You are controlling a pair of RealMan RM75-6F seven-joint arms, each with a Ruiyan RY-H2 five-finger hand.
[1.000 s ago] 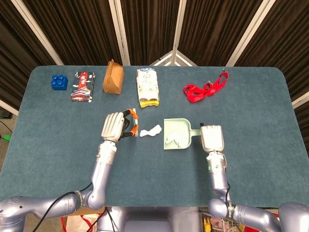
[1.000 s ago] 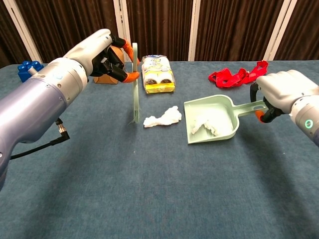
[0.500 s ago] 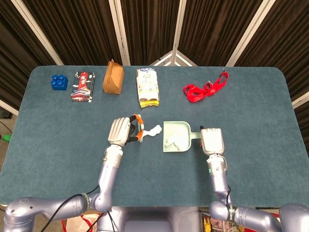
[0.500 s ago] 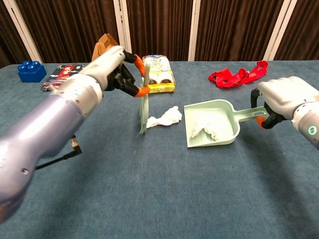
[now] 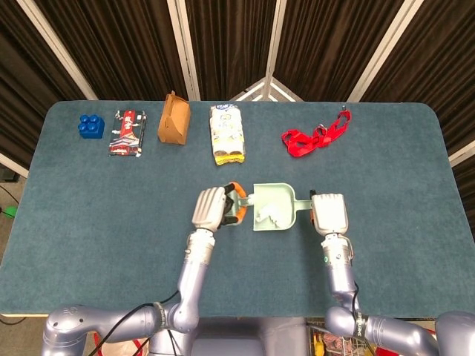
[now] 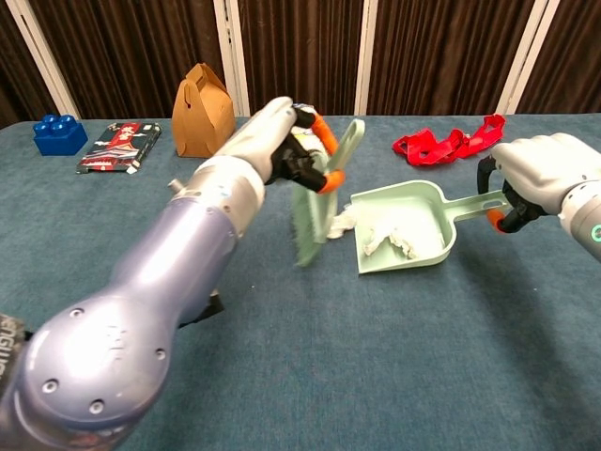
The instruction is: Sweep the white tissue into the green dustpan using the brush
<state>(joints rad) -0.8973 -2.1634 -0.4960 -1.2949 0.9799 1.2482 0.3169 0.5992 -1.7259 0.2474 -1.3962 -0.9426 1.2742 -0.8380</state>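
— left hand (image 6: 282, 141) grips the brush (image 6: 315, 211), bristles down on the teal table (image 5: 96, 208), right at the mouth of the green dustpan (image 6: 404, 235). right hand (image 6: 540, 178) is clamped on the dustpan handle.

— and the white tissue (image 6: 345, 220)?

— one piece is pressed between brush and dustpan lip, mostly hidden behind the bristles; another lump (image 6: 387, 241) lies inside the pan. from overhead the left hand covers the brush almost wholly.

— the room?

— dark curtains (image 5: 230, 44) with pale uprights behind the table.

— other things?

— along the far edge: a blue block (image 5: 90, 126), a flat red packet (image 5: 125, 132), a brown carton (image 5: 173, 119), a snack pack (image 5: 227, 133), possibly biscuits, and a red strap (image 5: 315, 135), all well apart from the sweeping.
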